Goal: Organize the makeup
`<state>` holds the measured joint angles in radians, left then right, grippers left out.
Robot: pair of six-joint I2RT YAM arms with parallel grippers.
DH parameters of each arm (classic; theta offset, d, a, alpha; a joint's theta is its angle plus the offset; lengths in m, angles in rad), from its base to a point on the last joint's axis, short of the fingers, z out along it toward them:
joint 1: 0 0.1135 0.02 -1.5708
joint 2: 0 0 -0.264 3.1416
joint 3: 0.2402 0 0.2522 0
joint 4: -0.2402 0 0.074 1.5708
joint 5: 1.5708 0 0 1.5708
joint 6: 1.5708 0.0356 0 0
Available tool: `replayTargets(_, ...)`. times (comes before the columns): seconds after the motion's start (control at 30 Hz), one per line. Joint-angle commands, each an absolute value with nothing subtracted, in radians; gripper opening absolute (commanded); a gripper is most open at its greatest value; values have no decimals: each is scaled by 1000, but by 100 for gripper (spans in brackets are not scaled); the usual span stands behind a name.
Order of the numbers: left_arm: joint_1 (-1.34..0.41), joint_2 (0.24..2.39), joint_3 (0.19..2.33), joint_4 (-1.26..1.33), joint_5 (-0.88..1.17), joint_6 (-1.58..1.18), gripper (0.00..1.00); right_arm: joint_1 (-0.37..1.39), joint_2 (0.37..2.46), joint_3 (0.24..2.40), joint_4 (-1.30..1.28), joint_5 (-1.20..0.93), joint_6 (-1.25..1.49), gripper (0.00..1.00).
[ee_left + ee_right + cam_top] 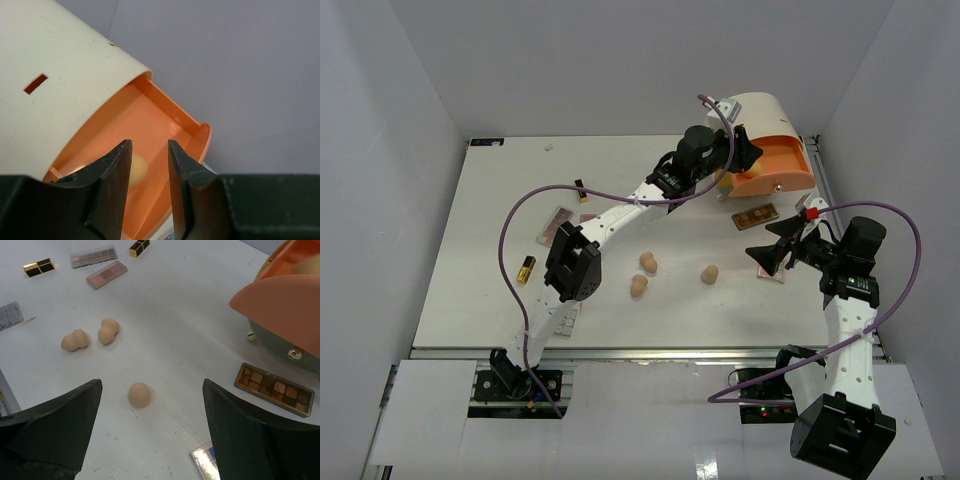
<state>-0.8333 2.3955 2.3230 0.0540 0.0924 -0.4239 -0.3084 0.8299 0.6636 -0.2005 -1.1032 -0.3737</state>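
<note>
sponge [138,170] lies in drawer [150,120] below left gripper [149,146].

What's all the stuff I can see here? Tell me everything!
tan egg-shaped sponges: four, tan, three mid-table, one in the orange drawer.
flat rectangular palettes: five; brown and multicoloured at right, pink, grey and whitish at left.
black-and-gold lipstick tubes: two, left side.
round cream drawer unit: one, orange drawer open, far right.
white table: one, under everything.
left gripper: open, over the drawer.
right gripper: open, above the table.

readable text: none | labels, brands: none | numbers, signs: none
</note>
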Motion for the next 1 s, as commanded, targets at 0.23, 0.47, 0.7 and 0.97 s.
replayTargets(0.23,-837,2276,2333,44,104,-390,59,-321,820,657,-173,-1186,-397,88)
replayTargets(0.47,-829,1948,2007,40,166,-271,78,-289,824,661,-327,-1293,-649,92)
replayTargets(0.7,-740,1494,1480,35,231,-214,96,-4,904,742,-447,-896,-750,93)
replayTargets(0.97,-597,1083,992,-130,140,-139,98,380,1150,800,-407,-352,-612,92)
